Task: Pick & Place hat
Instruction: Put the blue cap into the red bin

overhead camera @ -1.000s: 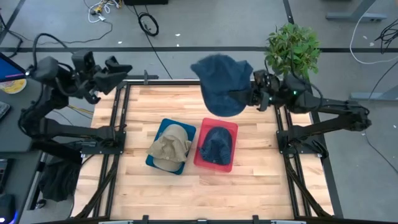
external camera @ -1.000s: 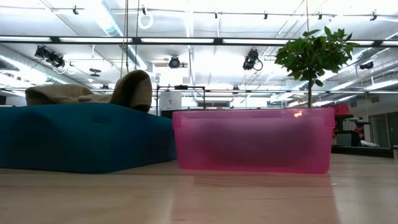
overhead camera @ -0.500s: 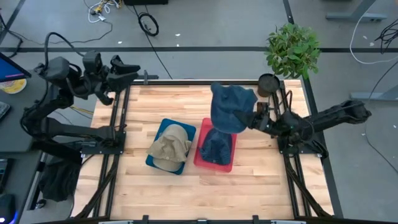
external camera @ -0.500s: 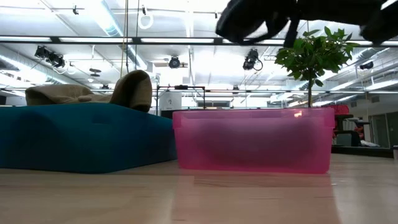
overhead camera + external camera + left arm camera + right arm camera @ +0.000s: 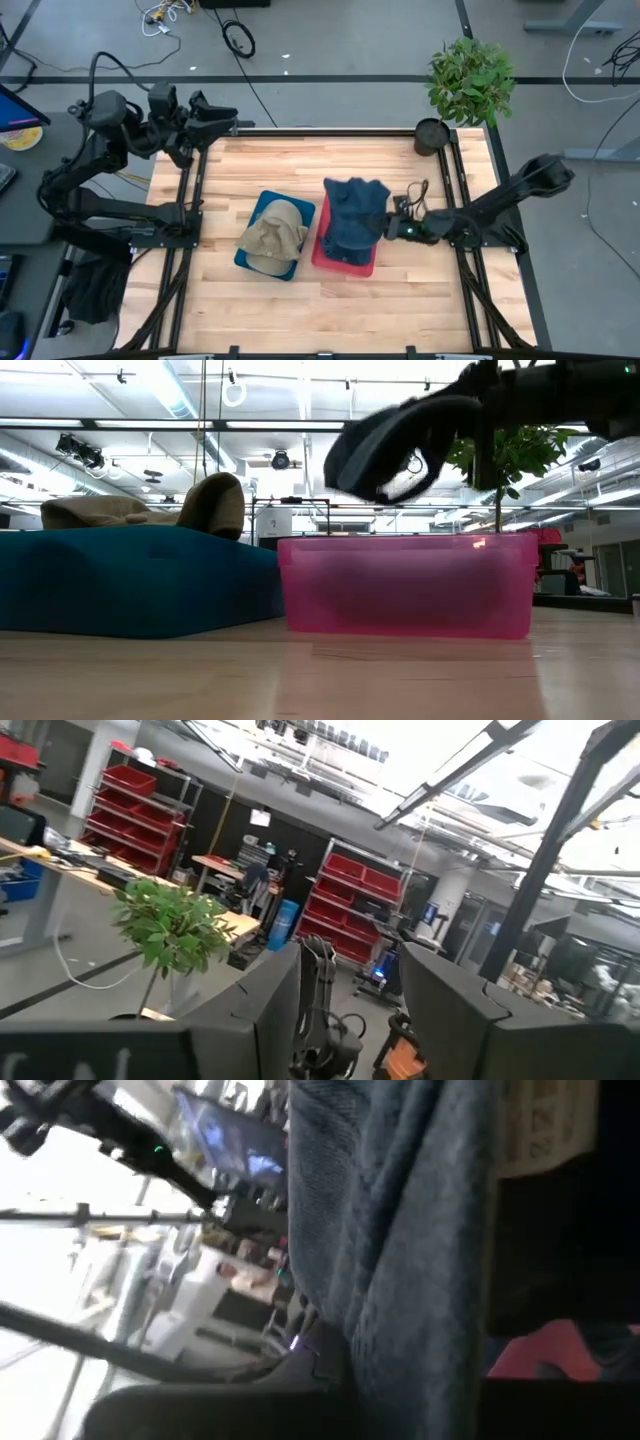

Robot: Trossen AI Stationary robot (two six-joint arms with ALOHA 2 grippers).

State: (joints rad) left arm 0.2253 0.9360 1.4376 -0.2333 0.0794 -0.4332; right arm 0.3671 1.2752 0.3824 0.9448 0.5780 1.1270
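Holding: the right gripper [image 5: 390,226] has its fingers clamped on the blue hat [image 5: 354,211], gripping it at the edge that faces the right arm.
Landmark: the pink bin [image 5: 366,262] sits on the wooden table [image 5: 400,300], roughly at the table's middle.
Blue hat: it hangs directly over the pink bin; in the low view the hat [image 5: 392,442] is clear of the bin's rim [image 5: 405,542], with open air between them.
Hat attitude: it droops and tilts in the low view, the lower end toward the teal side.
Bin contents: another dark blue hat lies inside the pink bin, mostly covered from above by the held one.
Right arm: it reaches in low and nearly level from the table's right rail toward the pink bin.
Right wrist view: blue fabric [image 5: 400,1230] fills the middle of the frame, with a sliver of pink [image 5: 540,1360] beside it.
Teal bin: the teal bin [image 5: 250,262] stands just beside the pink bin, on the left arm's side, and the two nearly touch.
Tan hat: a tan hat [image 5: 274,234] rests in the teal bin, rising above its rim in the low view [image 5: 150,508].
Left gripper: the left gripper [image 5: 215,113] hovers well away from the pink bin, over the far left corner of the table, its fingers apart and holding nothing.
Plant: a potted plant [image 5: 468,78] stands on the table near its far right corner, well apart from the pink bin.
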